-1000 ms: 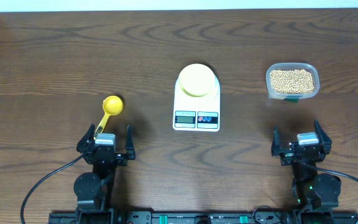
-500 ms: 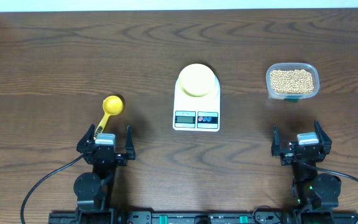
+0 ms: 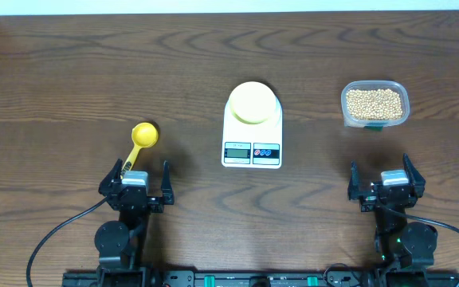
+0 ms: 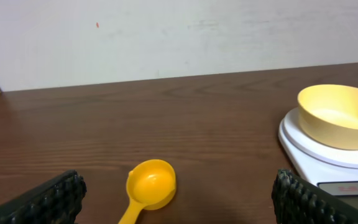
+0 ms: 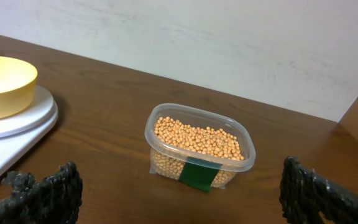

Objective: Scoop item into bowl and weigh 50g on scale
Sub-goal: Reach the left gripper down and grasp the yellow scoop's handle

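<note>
Both the left gripper [image 3: 141, 169] and right gripper [image 3: 380, 166] rest empty with jaws wide, soybeans [image 3: 374, 103] in their tub [image 3: 406, 104], bowl [image 3: 251, 103] bare on the scale [image 3: 231, 132], so grasping the yellow scoop [image 3: 143, 135] seems next.

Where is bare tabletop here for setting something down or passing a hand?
Bare wood runs along the far edge, between scoop and scale, and between scale and bean tub. Crowded: scoop handle lies inside the open left gripper.
</note>
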Controlling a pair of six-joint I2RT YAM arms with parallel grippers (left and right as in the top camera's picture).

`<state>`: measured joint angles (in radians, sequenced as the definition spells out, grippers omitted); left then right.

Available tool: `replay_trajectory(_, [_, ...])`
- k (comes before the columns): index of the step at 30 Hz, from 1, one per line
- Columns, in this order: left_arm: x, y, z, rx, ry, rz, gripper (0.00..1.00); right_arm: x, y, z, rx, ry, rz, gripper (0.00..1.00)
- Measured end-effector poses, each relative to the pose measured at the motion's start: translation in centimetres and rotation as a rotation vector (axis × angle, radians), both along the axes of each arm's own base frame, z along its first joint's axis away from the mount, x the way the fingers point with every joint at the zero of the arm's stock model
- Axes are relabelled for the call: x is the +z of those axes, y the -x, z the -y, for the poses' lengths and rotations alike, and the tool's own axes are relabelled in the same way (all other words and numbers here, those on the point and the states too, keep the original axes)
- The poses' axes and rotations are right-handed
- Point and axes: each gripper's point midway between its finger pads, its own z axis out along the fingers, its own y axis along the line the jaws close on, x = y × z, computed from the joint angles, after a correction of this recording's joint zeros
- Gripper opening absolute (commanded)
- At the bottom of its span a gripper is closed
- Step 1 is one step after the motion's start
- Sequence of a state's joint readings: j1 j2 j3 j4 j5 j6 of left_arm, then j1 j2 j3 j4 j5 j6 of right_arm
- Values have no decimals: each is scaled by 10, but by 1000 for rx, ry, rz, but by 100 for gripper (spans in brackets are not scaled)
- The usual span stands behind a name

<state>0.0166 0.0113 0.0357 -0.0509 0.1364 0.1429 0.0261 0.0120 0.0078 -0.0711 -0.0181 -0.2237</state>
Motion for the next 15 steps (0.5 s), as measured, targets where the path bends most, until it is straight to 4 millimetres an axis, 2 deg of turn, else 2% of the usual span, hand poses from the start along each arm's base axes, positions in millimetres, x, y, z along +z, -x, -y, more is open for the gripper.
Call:
replay_trajectory(6, [3,-1,4,-20,17,-65,98,0,0,0,0,0,0,99])
replay_trajectory(11, [30,-15,6,-34,27,-197,98,0,0,1,-3,1,0,99])
replay_trajectory(15, [39,-31,12,-65,43,-365,97,0,0,1,-5,1,-1,99])
